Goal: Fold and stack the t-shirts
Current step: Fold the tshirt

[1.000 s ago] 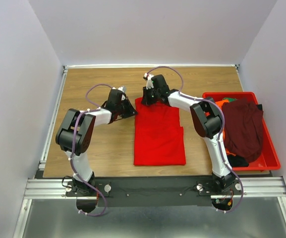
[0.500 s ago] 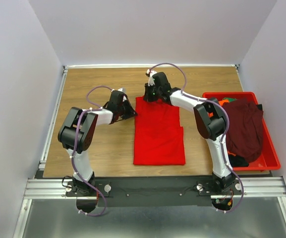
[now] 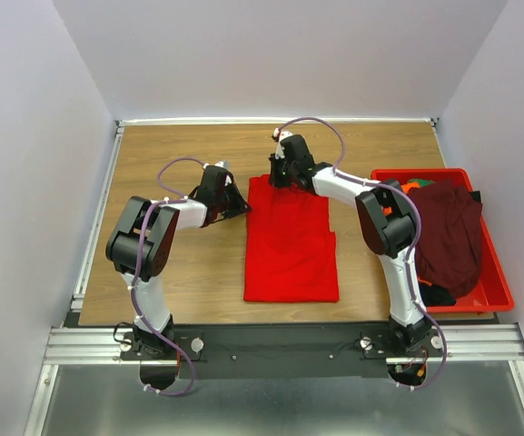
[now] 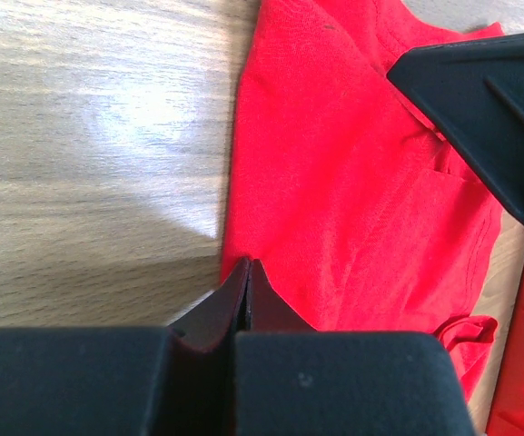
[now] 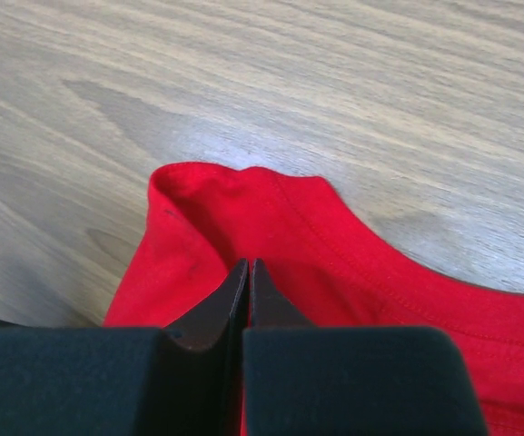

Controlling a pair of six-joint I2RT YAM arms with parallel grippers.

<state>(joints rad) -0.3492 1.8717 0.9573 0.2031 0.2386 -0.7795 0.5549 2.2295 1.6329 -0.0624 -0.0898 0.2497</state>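
Well, nearest the arm bases the red shirt point(image 3: 291, 245) lies folded into a tall panel on the table point(image 3: 180, 263), between the two arms, its near hem close to the table's near edge; partway up its right side an under layer juts out as a small step.

To the right and well apart from it stands the bin point(image 3: 493, 282); a maroon shirt point(image 3: 448, 236) is heaped in it, and a bit of orange shirt point(image 3: 410, 188) shows at the bin's far left corner.

Farther out, the left gripper point(image 4: 248, 268) lies low at the red shirt's left edge, near the far corner; its jaws are pressed flat together with the tips right at the cloth's border; whether any cloth is caught between them I cannot tell.

Farthest, the right gripper point(image 5: 248, 266) sits at the shirt's far edge, left of the middle; its jaws are closed too, and a raised ridge of the red edge runs into the tips, so it pinches the cloth; the two grippers are near each other but apart.
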